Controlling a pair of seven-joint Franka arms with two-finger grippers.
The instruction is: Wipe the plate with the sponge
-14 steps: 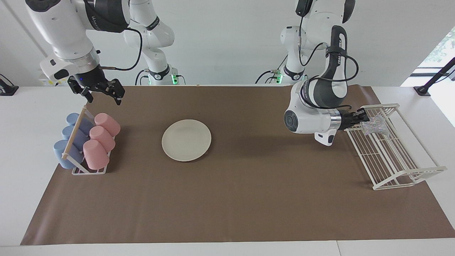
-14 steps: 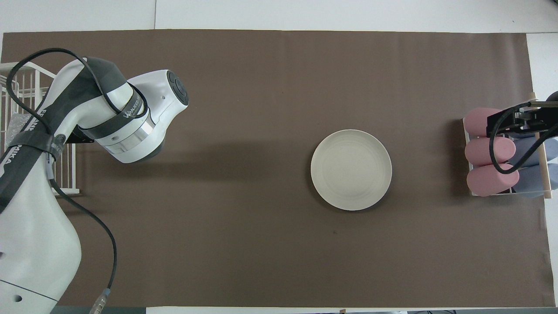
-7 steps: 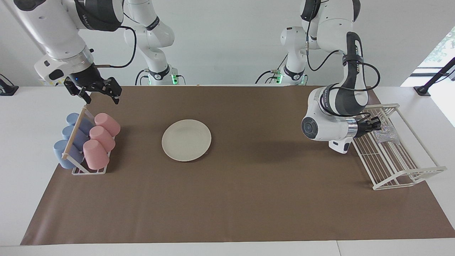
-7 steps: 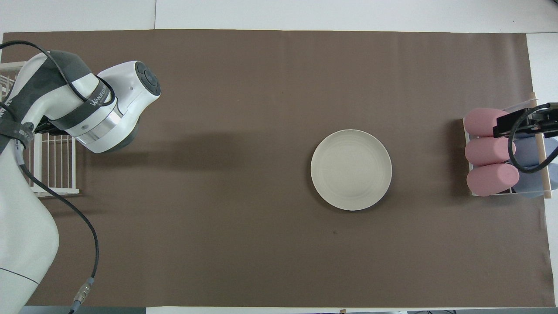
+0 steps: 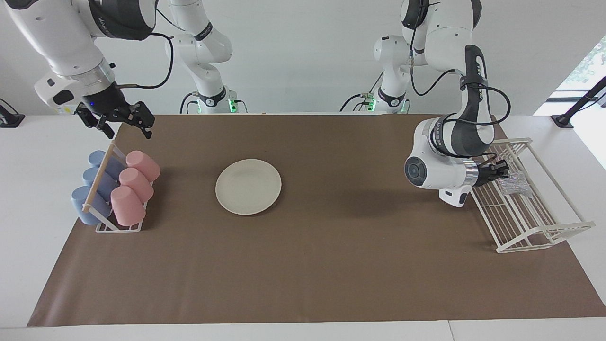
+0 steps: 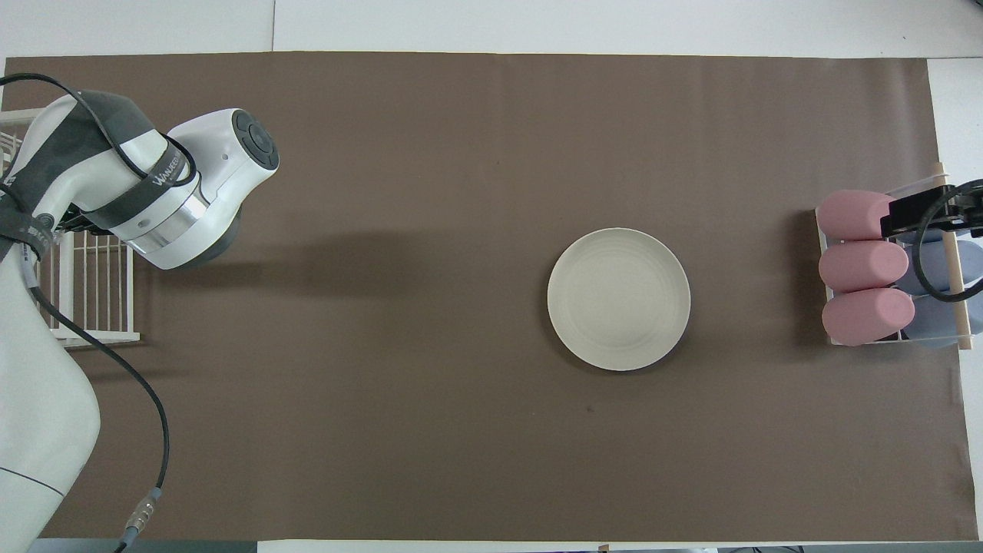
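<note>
Left gripper (image 5: 503, 169) at sponge (image 5: 515, 182) in rack (image 5: 544, 227) | grip indiscernible | plate (image 5: 248, 186) well apart, toward right arm's end

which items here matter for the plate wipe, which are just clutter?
Job:
- plate, mid-mat
- sponge, in the wire rack at the left arm's end
- left gripper, at the sponge

Clutter:
- pink cups and blue cups in their holder at the right arm's end
- right gripper, up above that holder
</note>
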